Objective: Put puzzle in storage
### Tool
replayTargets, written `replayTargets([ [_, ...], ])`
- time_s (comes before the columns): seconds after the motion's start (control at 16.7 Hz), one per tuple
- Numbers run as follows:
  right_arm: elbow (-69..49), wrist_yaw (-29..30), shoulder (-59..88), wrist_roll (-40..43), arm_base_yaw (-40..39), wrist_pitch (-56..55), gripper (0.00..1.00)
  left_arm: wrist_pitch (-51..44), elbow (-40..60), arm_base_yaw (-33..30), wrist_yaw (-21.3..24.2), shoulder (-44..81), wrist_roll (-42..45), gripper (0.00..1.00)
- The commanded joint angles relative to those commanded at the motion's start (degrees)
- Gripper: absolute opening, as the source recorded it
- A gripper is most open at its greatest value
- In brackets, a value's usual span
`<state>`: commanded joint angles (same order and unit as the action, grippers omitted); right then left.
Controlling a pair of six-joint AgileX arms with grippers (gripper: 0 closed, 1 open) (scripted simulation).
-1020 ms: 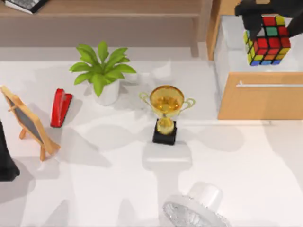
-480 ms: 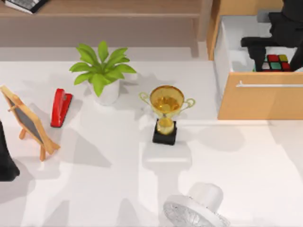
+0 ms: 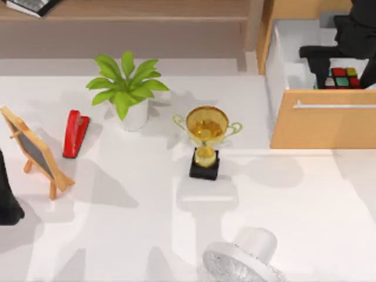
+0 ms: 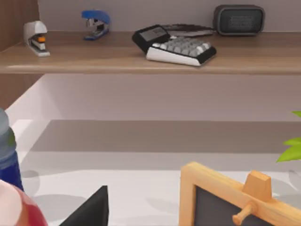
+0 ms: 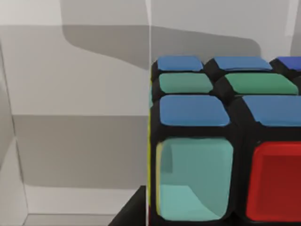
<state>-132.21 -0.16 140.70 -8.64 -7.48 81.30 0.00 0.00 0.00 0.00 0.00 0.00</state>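
Observation:
The puzzle (image 3: 342, 78), a small cube with a black frame and red, green and yellow stickers, sits low inside the storage (image 3: 323, 126), a light-wood drawer box with a white interior and a silver bar handle (image 3: 335, 106). My right gripper (image 3: 345, 69) reaches down into the drawer, its black fingers on either side of the cube and shut on it. In the right wrist view the puzzle (image 5: 225, 141) looms close against the white drawer walls. My left arm (image 3: 6, 202) is parked at the table's left edge.
A gold trophy cup (image 3: 207, 132) stands mid-table, left of the drawer. A potted plant (image 3: 126, 88), a red stapler (image 3: 75, 133) and a small easel chalkboard (image 3: 35, 150) are on the left. A white fan (image 3: 244, 261) is at the front. A long wooden shelf (image 3: 129, 12) runs along the back.
My right gripper has carried the puzzle from above the drawer down into its white interior. Over the last half second it has hardly moved. The left arm has stayed still.

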Motion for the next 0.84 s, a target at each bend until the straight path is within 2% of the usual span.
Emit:
replayTargets([
  [0.48, 0.0, 0.0, 0.0, 0.0, 0.0, 0.0, 0.98, 0.0, 0.0, 0.0, 0.0, 0.0, 0.0, 1.0],
  [0.84, 0.0, 0.0, 0.0, 0.0, 0.0, 0.0, 1.0, 0.0, 0.0, 0.0, 0.0, 0.0, 0.0, 1.0],
])
